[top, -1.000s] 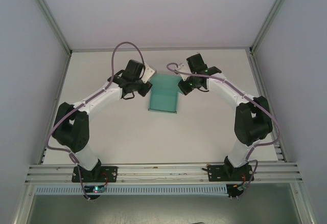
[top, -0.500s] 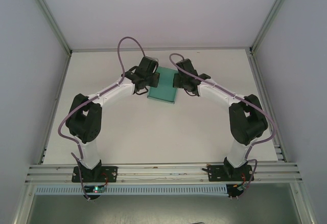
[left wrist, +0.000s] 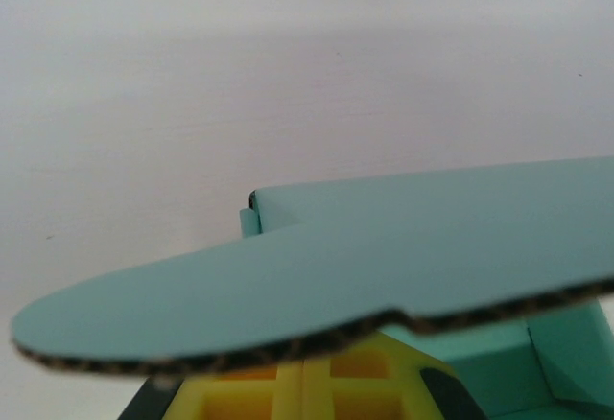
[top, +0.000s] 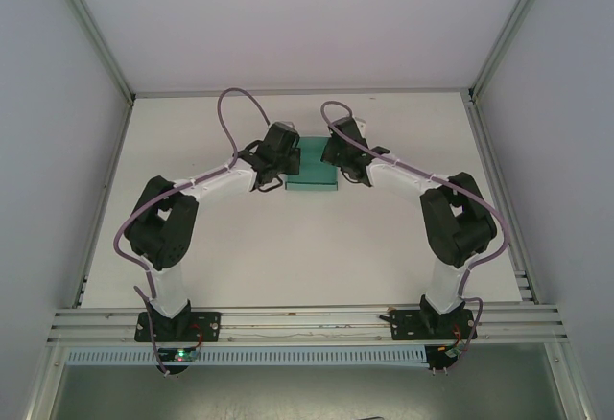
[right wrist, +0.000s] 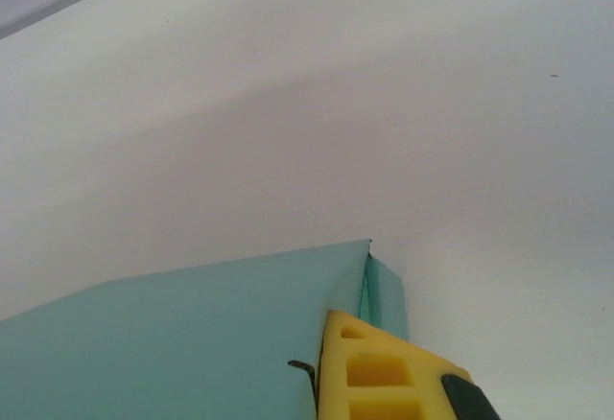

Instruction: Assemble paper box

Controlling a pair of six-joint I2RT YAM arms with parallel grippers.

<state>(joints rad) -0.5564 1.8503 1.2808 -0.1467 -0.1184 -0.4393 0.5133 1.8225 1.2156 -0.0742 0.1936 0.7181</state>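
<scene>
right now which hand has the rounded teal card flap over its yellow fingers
The left hand: the rounded flap of the teal-green paper box spreads above its yellow fingers. The right hand has its yellow finger beside a straight box corner instead.

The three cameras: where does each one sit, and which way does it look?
Top external: above and behind, looking down on the table; left arm, right arm, paper box between.
Left wrist: on the left arm, facing across a teal flap; its yellow fingers below.
Right wrist: on the right arm, at the box's corner; one yellow finger.
All share the box.
</scene>
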